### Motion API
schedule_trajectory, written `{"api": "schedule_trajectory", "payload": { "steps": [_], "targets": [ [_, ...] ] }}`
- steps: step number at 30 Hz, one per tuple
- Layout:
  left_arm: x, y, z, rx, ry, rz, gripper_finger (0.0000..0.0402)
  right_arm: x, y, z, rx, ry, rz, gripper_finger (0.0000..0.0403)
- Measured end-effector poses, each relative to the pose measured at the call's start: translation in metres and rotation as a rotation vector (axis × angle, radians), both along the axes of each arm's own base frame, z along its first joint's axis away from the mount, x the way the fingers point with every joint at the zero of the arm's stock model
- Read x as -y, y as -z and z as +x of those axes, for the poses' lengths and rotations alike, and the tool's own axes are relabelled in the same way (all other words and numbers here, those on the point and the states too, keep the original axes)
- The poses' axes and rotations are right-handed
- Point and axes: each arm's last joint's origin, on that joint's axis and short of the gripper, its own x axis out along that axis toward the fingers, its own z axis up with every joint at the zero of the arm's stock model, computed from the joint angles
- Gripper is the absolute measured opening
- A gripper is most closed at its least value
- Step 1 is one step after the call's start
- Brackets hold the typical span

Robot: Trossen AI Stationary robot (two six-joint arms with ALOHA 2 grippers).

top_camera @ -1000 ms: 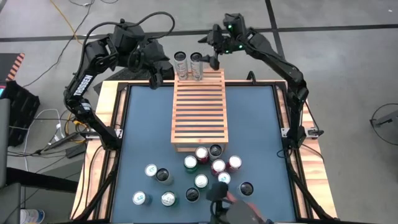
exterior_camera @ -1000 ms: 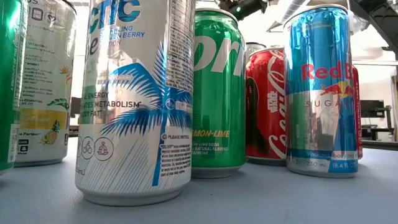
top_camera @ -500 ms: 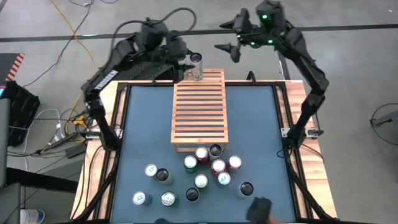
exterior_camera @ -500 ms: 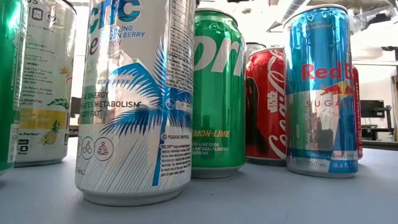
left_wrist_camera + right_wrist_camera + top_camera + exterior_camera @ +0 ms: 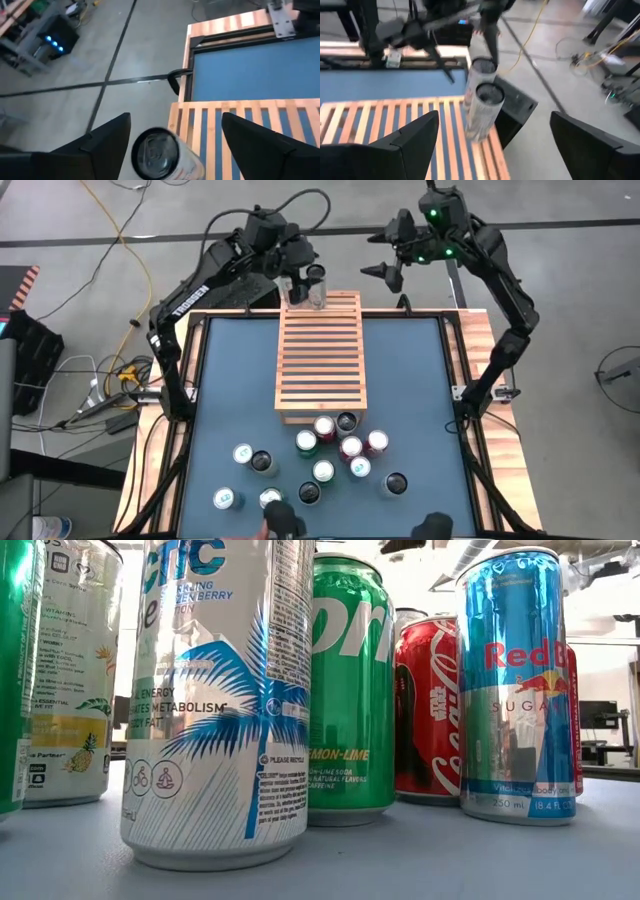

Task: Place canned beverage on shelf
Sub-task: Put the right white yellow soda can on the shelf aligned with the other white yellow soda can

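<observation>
Standing at the far end of the shelf [image 5: 320,350]: 2 slim silver cans, side by side, near its left corner. The nearer-centre can sits between the parted fingers of the left gripper [image 5: 292,280], with a gap showing on each side in the left wrist view, so nothing is clamped. The right gripper [image 5: 385,270] hangs beyond the shelf's far right corner, off the table edge, its fingers spread wide and empty.

Open room: all slats nearer than the 2 cans are bare. The blue table top [image 5: 230,380] lies bare on both sides of the shelf.

At the shelf's near end: a cluster of about 13 cans [image 5: 335,450], upright.

The low view alone shows labels: a white palm-print can [image 5: 215,700], a green Sprite can [image 5: 350,690], a red Coca-Cola can [image 5: 428,710], a blue Red Bull can [image 5: 515,690]. The right wrist view shows both shelved cans upright at the slat ends.
</observation>
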Motion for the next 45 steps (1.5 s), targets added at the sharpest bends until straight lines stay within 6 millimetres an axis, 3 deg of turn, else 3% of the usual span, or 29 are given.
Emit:
{"api": "schedule_trajectory", "payload": {
  "steps": [26, 38, 45],
  "targets": [
    [-0.047, 0.04, 0.01, -0.092, 0.063, -0.027, 0.0319, 0.003, 0.01, 0.002, -0.065, -0.002, 0.044, 0.0368],
    [-0.051, 0.045, 0.01, -0.121, 0.066, -0.029, 0.0318, 0.003, 0.011, 0.002, -0.072, -0.001, 0.051, 0.0368],
    [-0.055, 0.059, 0.015, -0.177, 0.08, -0.064, 0.0301, 0.003, 0.011, 0.002, -0.075, -0.005, 0.044, 0.0368]
  ]
}}
